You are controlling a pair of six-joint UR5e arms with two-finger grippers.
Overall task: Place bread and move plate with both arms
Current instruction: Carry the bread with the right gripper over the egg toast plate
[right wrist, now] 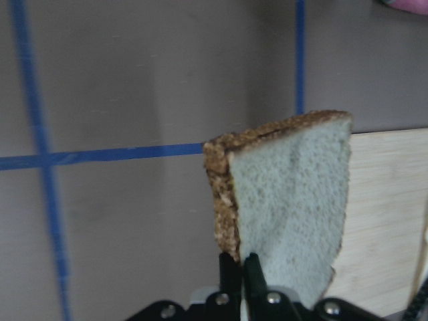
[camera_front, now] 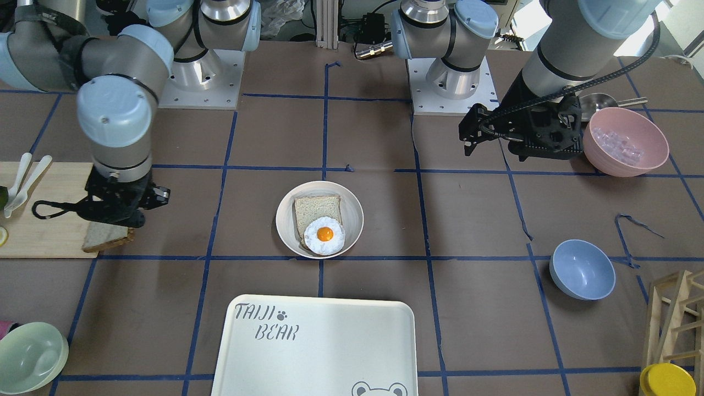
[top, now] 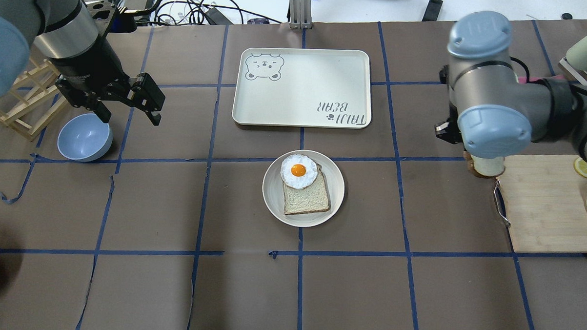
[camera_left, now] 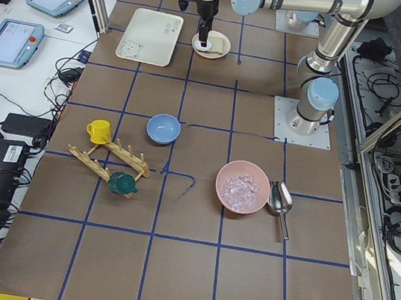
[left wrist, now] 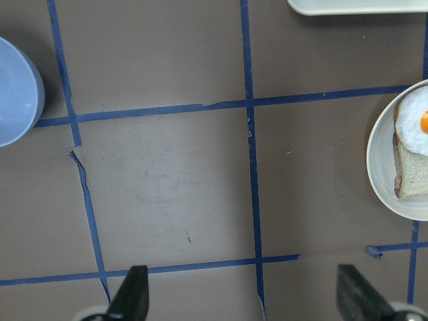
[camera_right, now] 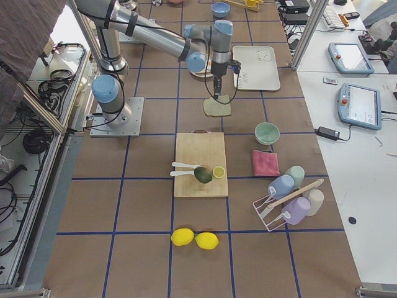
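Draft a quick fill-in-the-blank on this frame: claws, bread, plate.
1. The right claw is shut on one thing only, the ____.
2. The left claw hangs open next to the ____ bowl.
3. On the plate, a fried ____ lies on top of a lighter-crusted slice.

Missing words: bread; blue; egg.

Open table (top: 418, 213) btwn board (top: 546, 208) & plate (top: 272, 188); tray (top: 301, 77) beyond.
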